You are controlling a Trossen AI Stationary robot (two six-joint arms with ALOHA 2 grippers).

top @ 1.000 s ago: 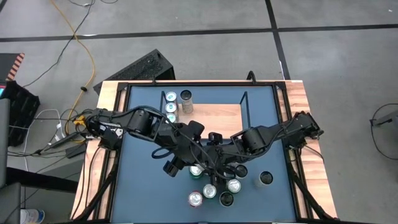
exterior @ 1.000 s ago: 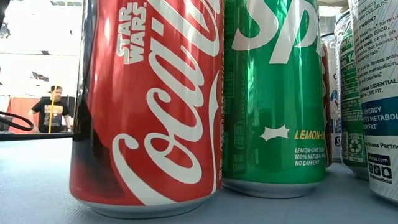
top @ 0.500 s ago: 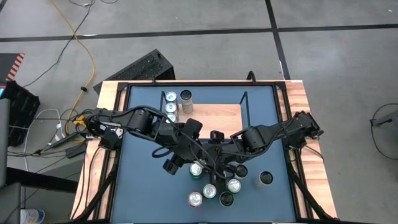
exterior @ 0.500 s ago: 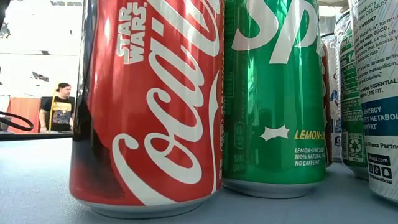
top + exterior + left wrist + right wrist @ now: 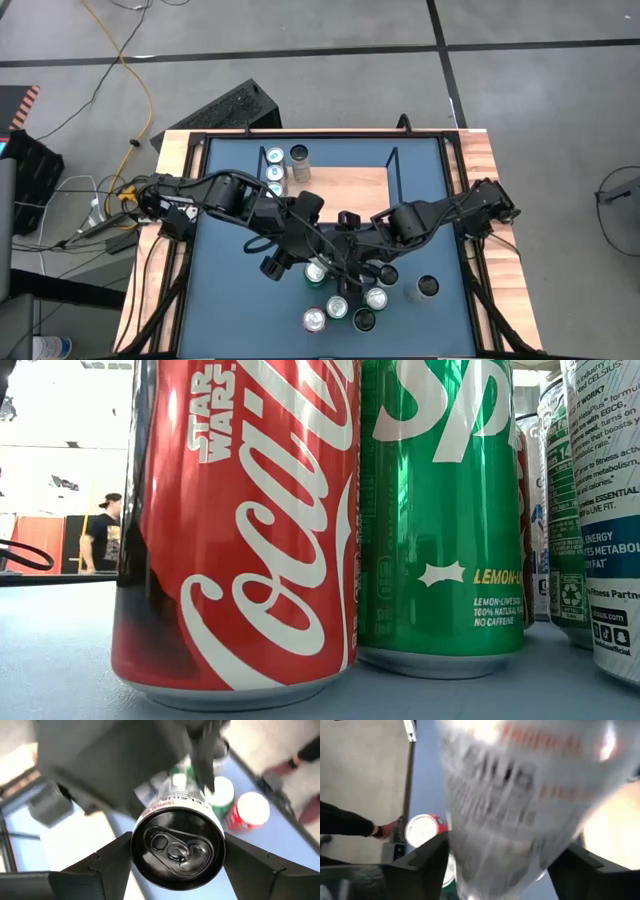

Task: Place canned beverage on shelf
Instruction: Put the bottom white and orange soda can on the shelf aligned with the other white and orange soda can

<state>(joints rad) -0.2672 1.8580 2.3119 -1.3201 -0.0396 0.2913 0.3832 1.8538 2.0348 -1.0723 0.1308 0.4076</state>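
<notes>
White can [image 5: 177, 847] with black top – lying sideways, held off the table. Shelf [image 5: 345, 180] – light wood, black wire rails, at table's far edge.

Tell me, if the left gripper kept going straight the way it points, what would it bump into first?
Probably the white can already sitting between the left gripper fingers; beyond it stand the cluster of cans.

This looks like a robot lab. The blue table [image 5: 225, 300] stands on a bare gray floor [image 5: 540, 100] with loose cables [image 5: 130, 60] running across it. Far behind, a person [image 5: 102, 532] stands in a big bright room.
</notes>
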